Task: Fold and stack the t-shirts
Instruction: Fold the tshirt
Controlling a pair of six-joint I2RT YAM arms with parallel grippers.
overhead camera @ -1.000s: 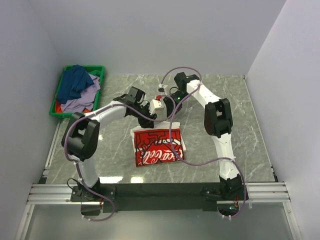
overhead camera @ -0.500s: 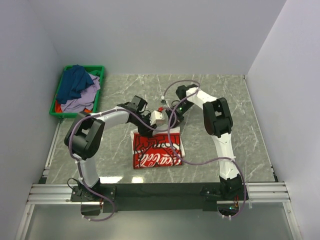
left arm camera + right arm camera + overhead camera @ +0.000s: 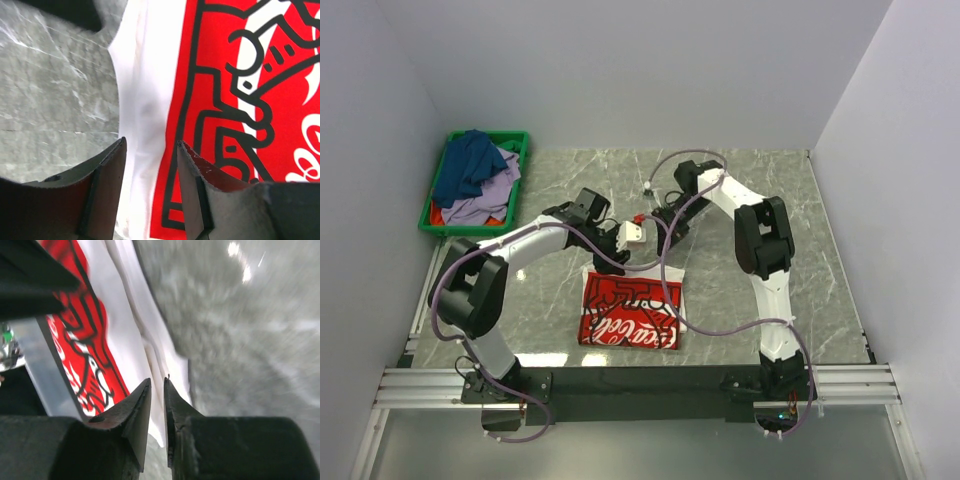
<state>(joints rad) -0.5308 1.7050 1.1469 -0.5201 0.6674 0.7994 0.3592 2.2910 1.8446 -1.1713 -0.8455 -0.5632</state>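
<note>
1. A white t-shirt [image 3: 630, 308] lies folded into a rough rectangle on the grey marbled worktop [image 3: 800, 200]. It sits midway between the left and right edges, towards the near edge.
2. Most of its upper face is a large red print with white script lettering and black line drawings. Plain white cloth borders the print.
3. A green crate [image 3: 510, 135] stands at the far left corner of the worktop. It holds a dark blue shirt [image 3: 468, 165] bunched on top, a lavender shirt [image 3: 495, 190] under it, and a sliver of a red shirt [image 3: 440, 213].
4. The left fingers [image 3: 107, 185] stand clearly apart over the white border and red print, with nothing between them.
5. The right fingers [image 3: 132, 410] are almost together, with only a thin slit between them, at the shirt's layered white edge.
6. The right wrist view is blurred, so I cannot tell whether any cloth is pinched in that slit.
7. From above, both arms and a looping cable cover the shirt's far edge and the fingertips.
8. The crated shirts are crumpled, so their shapes are hard to make out.
</note>
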